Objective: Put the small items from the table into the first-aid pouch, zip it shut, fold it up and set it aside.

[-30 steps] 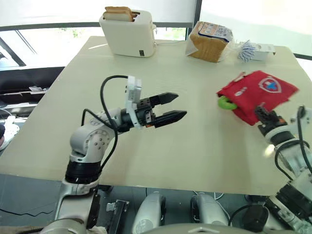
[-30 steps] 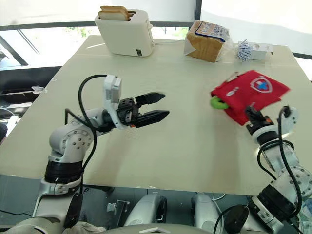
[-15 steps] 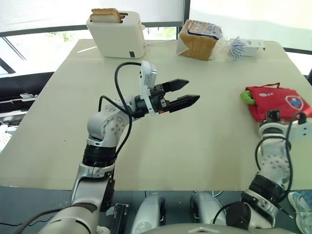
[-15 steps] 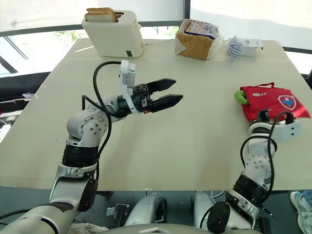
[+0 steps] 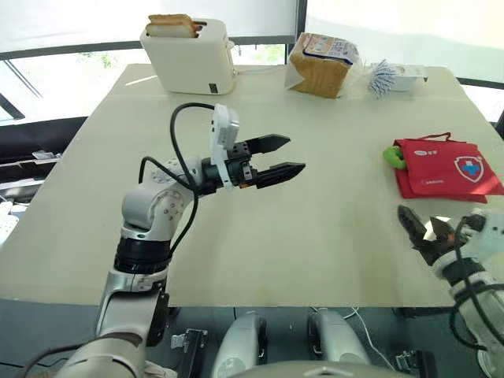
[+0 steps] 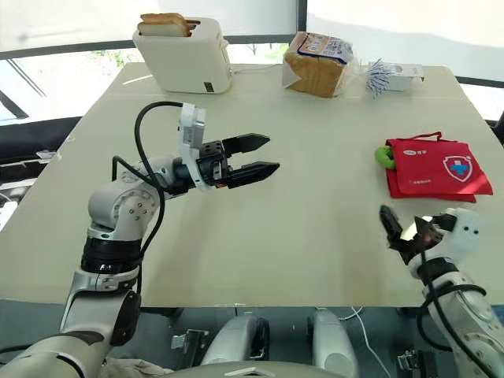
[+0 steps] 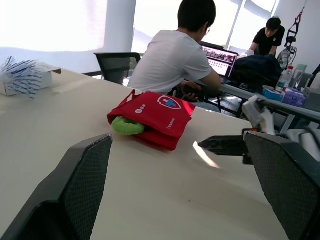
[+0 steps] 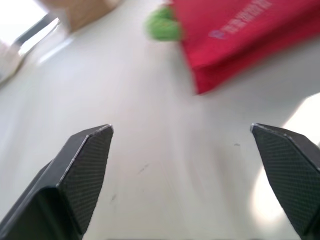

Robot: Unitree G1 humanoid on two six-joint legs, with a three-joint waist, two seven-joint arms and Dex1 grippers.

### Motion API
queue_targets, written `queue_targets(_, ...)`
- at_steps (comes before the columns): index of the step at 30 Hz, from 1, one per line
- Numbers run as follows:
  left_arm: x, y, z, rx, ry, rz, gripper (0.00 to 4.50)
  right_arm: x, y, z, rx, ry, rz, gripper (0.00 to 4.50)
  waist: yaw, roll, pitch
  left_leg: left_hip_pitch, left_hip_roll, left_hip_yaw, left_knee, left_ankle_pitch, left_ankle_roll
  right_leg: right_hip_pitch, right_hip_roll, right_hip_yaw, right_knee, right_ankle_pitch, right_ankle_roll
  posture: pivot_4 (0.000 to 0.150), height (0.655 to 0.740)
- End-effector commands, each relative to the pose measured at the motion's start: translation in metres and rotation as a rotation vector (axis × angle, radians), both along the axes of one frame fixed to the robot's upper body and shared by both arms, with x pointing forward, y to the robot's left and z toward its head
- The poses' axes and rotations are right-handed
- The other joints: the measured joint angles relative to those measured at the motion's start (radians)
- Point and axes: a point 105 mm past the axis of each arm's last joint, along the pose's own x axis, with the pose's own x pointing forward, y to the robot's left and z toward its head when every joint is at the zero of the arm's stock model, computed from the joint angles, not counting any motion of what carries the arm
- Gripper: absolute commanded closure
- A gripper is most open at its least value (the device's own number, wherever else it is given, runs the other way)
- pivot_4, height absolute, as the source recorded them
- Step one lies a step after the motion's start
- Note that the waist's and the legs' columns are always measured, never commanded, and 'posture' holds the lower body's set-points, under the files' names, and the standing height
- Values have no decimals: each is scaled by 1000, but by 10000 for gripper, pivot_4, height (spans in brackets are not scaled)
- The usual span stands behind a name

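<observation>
Pale table (image 5: 331, 236) holds the folded pouch (image 5: 445, 167), green item (image 5: 391, 155) poking out. My left gripper (image 5: 293, 153) and right gripper (image 5: 421, 228) hang spread, empty; I'd retreat without nudging it.

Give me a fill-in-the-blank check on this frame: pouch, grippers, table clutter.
1. The first-aid pouch is coloured ____.
2. The item poking out at its edge is ____.
3. The left gripper and right gripper are both ____, holding nothing.
4. The bread slices stand in the ____.
Missing words: red; green; open; toaster.
</observation>
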Motion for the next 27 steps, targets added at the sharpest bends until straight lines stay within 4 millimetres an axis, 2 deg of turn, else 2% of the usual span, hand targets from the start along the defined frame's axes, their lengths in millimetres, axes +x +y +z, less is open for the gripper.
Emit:
queue_targets(1, 0, 16, 12, -46, -27, 67, 0, 8, 25, 41, -164, -208, 137, 284, 0, -1, 1, 0, 0, 0, 0, 0, 0, 0, 1, 0, 0, 0, 0, 1500, 7400)
queue_targets(2, 3, 22, 12, -53, -34, 120, 0, 12, 36, 53, -225, -292, 226, 284, 0, -1, 1, 0, 1, 0, 0, 0, 0, 0, 1, 0, 0, 0, 0, 1500, 7400)
queue_targets(5, 8, 41, 4, -75, 24, 213, 0, 25, 57, 57, -380, -355, 440, 284, 2, -3, 2, -1, 0, 0, 0, 0, 0, -1, 2, 0, 0, 0, 0, 1500, 7400)
queue_targets(9, -4, 61, -6, -44, 24, 246, 0, 40, 58, 54, -452, -376, 603, 284, 9, -6, 3, -2, 1, -1, 0, 0, 0, -1, 1, -1, -2, 0, 0, 1500, 7400)
queue_targets(13, -26, 95, -27, 95, 40, 262, 0, 23, 30, 40, -486, -318, 697, 284, 34, -8, 5, -4, 0, -2, 1, 0, -1, 0, -4, -2, -3, 0, 0, 1500, 7400)
queue_targets(19, -46, 142, -56, 212, 137, 331, 0, -22, -16, 18, -529, -197, 622, 284, 52, -8, 5, -2, 0, -4, 0, 0, 0, 1, -9, -4, -3, 0, -1, 1500, 7400)
queue_targets(22, -53, 150, -66, 240, 170, 343, 0, -31, -29, 15, -524, -181, 555, 284, 51, -8, 4, -1, 0, -3, 0, 0, 0, 2, -9, -4, -3, -2, -4, 1500, 7400)
queue_targets(27, -55, 149, -72, 242, 188, 342, 0, -29, -24, 10, -509, -201, 523, 284, 50, -9, 4, 0, 0, -3, 0, 0, 0, 2, -10, -4, -3, -2, -4, 1500, 7400)
